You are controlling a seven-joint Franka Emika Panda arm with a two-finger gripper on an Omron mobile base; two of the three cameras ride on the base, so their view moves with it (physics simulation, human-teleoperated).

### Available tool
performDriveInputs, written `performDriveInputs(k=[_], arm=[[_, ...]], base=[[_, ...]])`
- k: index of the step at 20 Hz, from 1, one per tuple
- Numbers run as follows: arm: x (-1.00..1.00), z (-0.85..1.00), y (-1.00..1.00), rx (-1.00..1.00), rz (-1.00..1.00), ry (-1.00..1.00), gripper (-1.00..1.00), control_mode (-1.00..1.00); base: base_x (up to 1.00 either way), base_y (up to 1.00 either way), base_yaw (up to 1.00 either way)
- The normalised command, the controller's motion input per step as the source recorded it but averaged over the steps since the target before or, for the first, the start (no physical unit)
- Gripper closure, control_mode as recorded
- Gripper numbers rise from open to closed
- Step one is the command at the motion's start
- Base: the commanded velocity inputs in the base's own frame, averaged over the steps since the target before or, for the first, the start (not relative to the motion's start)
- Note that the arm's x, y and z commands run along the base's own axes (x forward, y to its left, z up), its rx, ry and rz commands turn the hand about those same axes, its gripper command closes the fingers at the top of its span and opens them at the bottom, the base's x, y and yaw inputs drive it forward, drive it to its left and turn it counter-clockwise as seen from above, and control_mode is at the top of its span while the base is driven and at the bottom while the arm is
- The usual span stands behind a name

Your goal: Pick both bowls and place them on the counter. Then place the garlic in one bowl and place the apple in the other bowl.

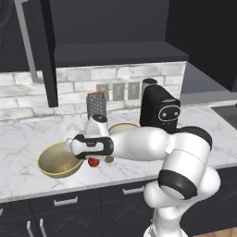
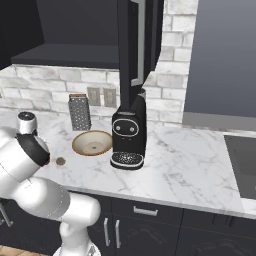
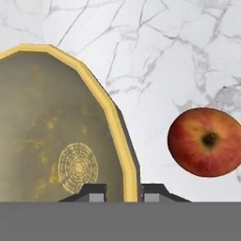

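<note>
The end effector (image 3: 123,194) is seen in the hand view with one finger tip inside the deep bowl (image 3: 56,127) and the other outside it, so that the yellow rim is straddled by the two tips; whether the rim is actually clenched cannot be told. In the left base view the hand is held low over the table (image 1: 28,134), at the right edge of the deep bowl (image 1: 58,162), which stands upright near the front edge. The apple (image 3: 205,141) lies on the marble just beside that bowl, apart from it, and is seen in the left base view as a small red ball (image 1: 93,162) under the forearm. The garlic (image 1: 109,159) rests just beside the apple, on its right, and appears in the right base view as a small brownish lump (image 2: 60,161) on the marble. The shallow bowl (image 2: 92,143) stands further back on the table, empty, between a metal grater (image 2: 79,112) by the brick wall and a black coffee machine (image 2: 129,135). Dark cabinet fronts (image 1: 65,208) are seen below the table.
</note>
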Motion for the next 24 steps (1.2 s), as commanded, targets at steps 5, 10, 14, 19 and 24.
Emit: performDriveInputs(k=[5,10,14,19,24], arm=[[0.29,-0.1,0.08,-0.05,0.0,0.0,1.0,-1.0],[0.1,-0.02,0.18,-0.01,0.0,0.0,1.0,-1.0],[0.0,0.0,0.22,0.0,0.0,0.0,-1.0,-1.0],[0.0,0.02,0.1,0.0,0.0,-0.02,-1.0,-1.0],[-0.05,0.08,-0.01,0.0,-0.01,-0.08,-1.0,-1.0]], base=[[0.0,0.0,0.0],[0.0,0.0,0.0],[0.0,0.0,0.0],[0.0,0.0,0.0],[0.0,0.0,0.0]])
